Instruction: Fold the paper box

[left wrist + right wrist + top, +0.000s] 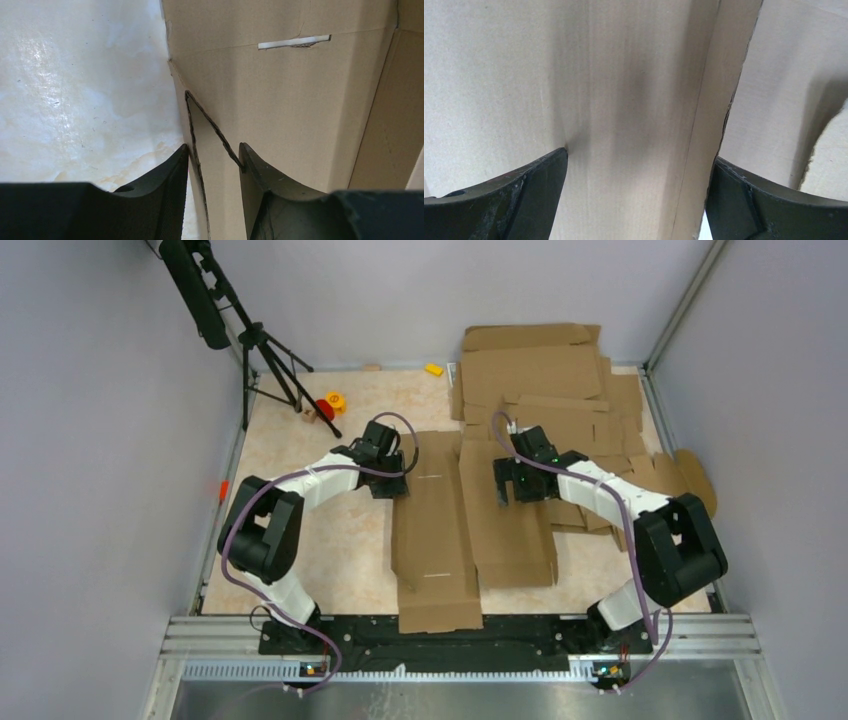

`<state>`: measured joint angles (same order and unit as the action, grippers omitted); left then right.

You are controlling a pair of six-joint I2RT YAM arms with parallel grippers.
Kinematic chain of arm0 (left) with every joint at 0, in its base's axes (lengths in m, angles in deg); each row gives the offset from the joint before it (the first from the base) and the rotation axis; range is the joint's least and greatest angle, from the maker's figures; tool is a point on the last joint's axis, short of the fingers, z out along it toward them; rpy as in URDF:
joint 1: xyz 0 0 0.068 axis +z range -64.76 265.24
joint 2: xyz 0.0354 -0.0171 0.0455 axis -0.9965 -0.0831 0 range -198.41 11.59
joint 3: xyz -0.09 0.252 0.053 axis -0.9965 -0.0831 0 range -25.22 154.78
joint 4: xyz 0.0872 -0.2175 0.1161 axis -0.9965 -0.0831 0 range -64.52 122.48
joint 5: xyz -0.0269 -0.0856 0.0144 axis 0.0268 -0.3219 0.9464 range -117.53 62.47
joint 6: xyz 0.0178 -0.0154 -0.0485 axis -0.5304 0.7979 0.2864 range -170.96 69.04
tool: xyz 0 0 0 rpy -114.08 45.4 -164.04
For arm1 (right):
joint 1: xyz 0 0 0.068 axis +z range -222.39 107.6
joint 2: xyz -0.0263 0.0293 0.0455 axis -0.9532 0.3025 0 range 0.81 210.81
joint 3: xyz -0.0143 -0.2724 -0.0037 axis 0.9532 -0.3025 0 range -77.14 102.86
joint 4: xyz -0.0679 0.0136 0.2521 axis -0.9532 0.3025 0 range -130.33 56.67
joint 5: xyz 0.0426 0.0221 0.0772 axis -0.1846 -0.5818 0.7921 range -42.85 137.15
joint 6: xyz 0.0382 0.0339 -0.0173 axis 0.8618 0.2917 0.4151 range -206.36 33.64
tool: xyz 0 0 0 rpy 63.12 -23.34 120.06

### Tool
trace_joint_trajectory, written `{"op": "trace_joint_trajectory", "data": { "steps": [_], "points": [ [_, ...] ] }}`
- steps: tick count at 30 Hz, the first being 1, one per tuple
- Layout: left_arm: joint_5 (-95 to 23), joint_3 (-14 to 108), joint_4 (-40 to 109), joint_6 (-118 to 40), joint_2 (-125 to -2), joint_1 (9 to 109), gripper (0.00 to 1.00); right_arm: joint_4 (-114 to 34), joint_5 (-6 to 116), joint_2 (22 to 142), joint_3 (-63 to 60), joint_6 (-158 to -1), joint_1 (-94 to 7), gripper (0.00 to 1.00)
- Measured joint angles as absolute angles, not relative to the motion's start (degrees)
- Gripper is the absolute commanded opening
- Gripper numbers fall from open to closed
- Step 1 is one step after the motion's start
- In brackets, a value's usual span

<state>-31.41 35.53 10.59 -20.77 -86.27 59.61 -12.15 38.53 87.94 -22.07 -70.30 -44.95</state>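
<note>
The paper box [435, 540] is a long brown cardboard blank lying flat mid-table, with a wider panel [510, 540] on its right side. My left gripper [392, 485] is at its left edge. In the left wrist view the gripper [213, 147] is open and straddles that edge of the box [280, 100], and a thin raised flap edge [210, 122] touches the right finger. My right gripper [508, 492] is low over the right panel. In the right wrist view it [640, 155] is wide open over bare cardboard [624, 75], holding nothing.
A pile of similar cardboard blanks [560, 370] fills the back right, reaching under the right arm. A tripod [260, 350] stands at the back left. Small red and yellow toys [330, 403] and a yellow block [433, 369] lie near the back wall. A white slit [294, 42] shows in the box.
</note>
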Motion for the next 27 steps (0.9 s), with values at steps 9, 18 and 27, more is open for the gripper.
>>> {"op": "trace_joint_trajectory", "data": {
  "steps": [9,18,27],
  "points": [
    [-31.8,35.3,11.0,-20.7,-86.3,60.0,0.44,-16.9,45.5,87.7,-24.3,-65.8,-44.3,0.97],
    [-31.5,33.2,13.6,-19.6,-85.5,60.1,0.45,-25.4,47.6,87.2,-28.8,-59.5,-43.6,0.97],
    [-31.4,33.2,13.7,-19.1,-85.5,60.1,0.45,-24.1,41.5,89.1,-27.3,-59.7,-39.9,0.97]
  ]
}}
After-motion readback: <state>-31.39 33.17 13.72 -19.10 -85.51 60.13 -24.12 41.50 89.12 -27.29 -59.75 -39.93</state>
